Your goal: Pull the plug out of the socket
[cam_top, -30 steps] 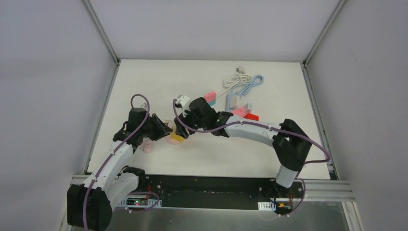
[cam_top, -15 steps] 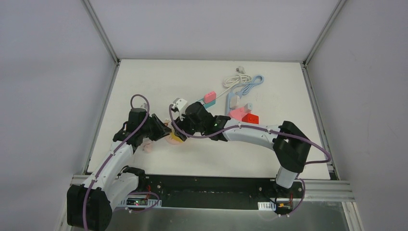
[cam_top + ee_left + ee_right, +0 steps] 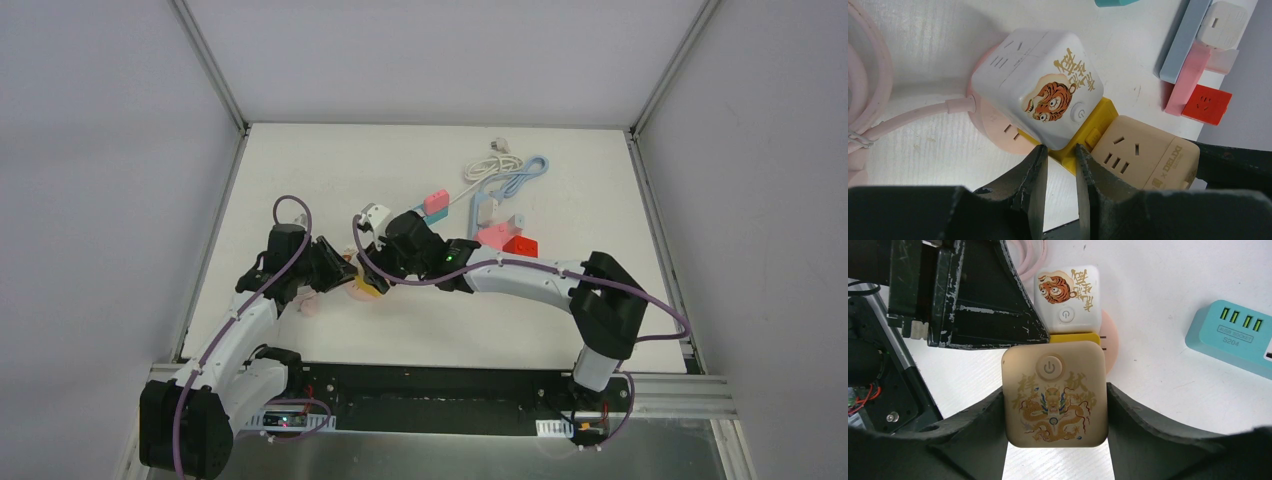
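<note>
Plastic of the beige dragon cube (image 3: 1054, 395) looks hard and slippery. It is plugged in the yellow socket (image 3: 1073, 337), and the right gripper (image 3: 1055, 407) clamps its flat sides. For the left gripper (image 3: 1060, 165), the grip is unclear.

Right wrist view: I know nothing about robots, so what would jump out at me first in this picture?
The gold cube with a dragon drawing fills the middle, gripped between the two dark fingers of the right tool. Just beyond it sits a white cube with a tiger face, and a yellow piece shows between the two cubes. A teal strip lies at the right edge.
</note>
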`<state>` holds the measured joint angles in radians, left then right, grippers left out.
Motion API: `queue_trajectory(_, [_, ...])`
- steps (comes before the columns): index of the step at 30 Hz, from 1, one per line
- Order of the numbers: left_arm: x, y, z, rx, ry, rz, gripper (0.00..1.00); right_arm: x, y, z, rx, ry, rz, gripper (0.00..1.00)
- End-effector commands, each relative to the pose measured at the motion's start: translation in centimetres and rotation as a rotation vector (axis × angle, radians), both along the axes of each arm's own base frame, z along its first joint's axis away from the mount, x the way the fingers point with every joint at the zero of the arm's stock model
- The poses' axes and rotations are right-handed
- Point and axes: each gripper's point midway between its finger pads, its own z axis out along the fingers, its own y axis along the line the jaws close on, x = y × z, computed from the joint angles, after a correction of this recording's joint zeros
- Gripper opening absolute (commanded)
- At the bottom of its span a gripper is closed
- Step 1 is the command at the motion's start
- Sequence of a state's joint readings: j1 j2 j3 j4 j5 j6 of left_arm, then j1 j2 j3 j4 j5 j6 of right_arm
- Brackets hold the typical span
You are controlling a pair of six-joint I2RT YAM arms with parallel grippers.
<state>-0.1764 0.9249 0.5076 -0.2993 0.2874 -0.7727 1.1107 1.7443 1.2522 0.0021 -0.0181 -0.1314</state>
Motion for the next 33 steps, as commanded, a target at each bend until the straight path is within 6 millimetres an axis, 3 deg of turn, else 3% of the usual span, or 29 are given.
queue_trajectory(1, [-5.4,2.2,-6.0,0.139,0.267,-0.01,0.25,-2.2,3.3,11.5,0.408,0.07,0.139,0.0])
queue_trajectory(5, [-5.5,2.2,-6.1,0.138,0.272,-0.009,0.25,-1.1,2.4,14.0,0.539,0.158,0.138,0.0])
queue_trajectory(10, [-5.7,2.0,-6.3,0.134,0.289,-0.018,0.25,-3.2,4.5,10.4,0.316,0.003,0.183,0.0])
queue_trajectory(13, [-5.7,2.1,-6.3,0.139,0.287,-0.017,0.25,-2.6,4.3,9.3,0.243,-0.081,0.156,0.0])
queue_trajectory(16, [-5.7,2.1,-6.3,0.138,0.288,-0.015,0.25,-1.7,3.5,9.6,0.233,-0.115,0.125,0.0])
queue_trajectory(22, [-5.8,2.0,-6.6,0.128,0.288,-0.02,0.25,-1.6,2.6,12.8,0.46,0.098,0.15,0.0])
queue_trajectory(24, [-5.8,1.9,-6.6,0.125,0.279,-0.031,0.25,-2.3,3.3,12.8,0.475,0.14,0.17,0.0])
queue_trajectory(27, [-5.8,1.8,-6.5,0.121,0.27,-0.04,0.26,-3.8,5.1,10.9,0.331,0.037,0.17,0.0])
queue_trajectory(30, [-5.7,1.6,-6.4,0.114,0.265,-0.047,0.26,-3.2,5.4,9.8,0.238,-0.047,0.146,0.0])
queue_trajectory(33, [-5.8,1.7,-6.4,0.118,0.267,-0.047,0.26,-2.2,4.8,10.9,0.267,-0.061,0.128,0.0])
